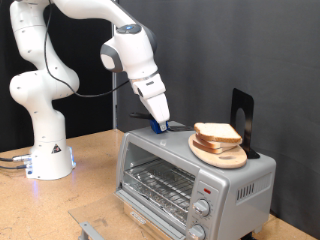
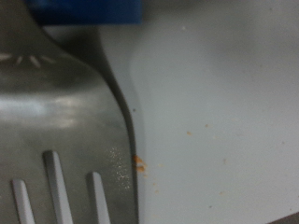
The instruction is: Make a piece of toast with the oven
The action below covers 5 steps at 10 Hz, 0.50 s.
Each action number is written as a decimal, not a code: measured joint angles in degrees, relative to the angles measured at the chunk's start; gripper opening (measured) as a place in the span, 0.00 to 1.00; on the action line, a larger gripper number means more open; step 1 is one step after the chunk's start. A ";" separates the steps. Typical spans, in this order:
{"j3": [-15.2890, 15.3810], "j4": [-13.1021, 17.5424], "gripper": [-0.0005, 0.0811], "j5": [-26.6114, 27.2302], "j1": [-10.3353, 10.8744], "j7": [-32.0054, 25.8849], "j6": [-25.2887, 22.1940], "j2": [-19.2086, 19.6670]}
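Observation:
The silver-grey oven (image 1: 160, 182) stands at the exterior view's bottom middle, with its wire rack showing through the open front. A stack of pale bread slices sits on a round wooden board (image 1: 224, 157) on the oven's top; the topmost is the piece of toast (image 1: 216, 132). My gripper (image 1: 158, 120) is lowered onto the oven's top, left of the board, at a blue handle (image 1: 160, 127). The wrist view shows, very close, a grey slotted spatula blade (image 2: 65, 121) lying on the oven's pale top, with the blue handle (image 2: 84, 9) at the frame's edge. My fingers do not show there.
A black stand (image 1: 242, 115) rises behind the board on the oven's top. Two round knobs (image 1: 200, 209) sit under a red light (image 1: 203, 188) on the oven's front. The arm's white base (image 1: 45, 150) stands on the wooden table at the exterior view's left.

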 joint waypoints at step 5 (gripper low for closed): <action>0.29 0.02 0.72 0.19 0.00 0.66 0.29 0.27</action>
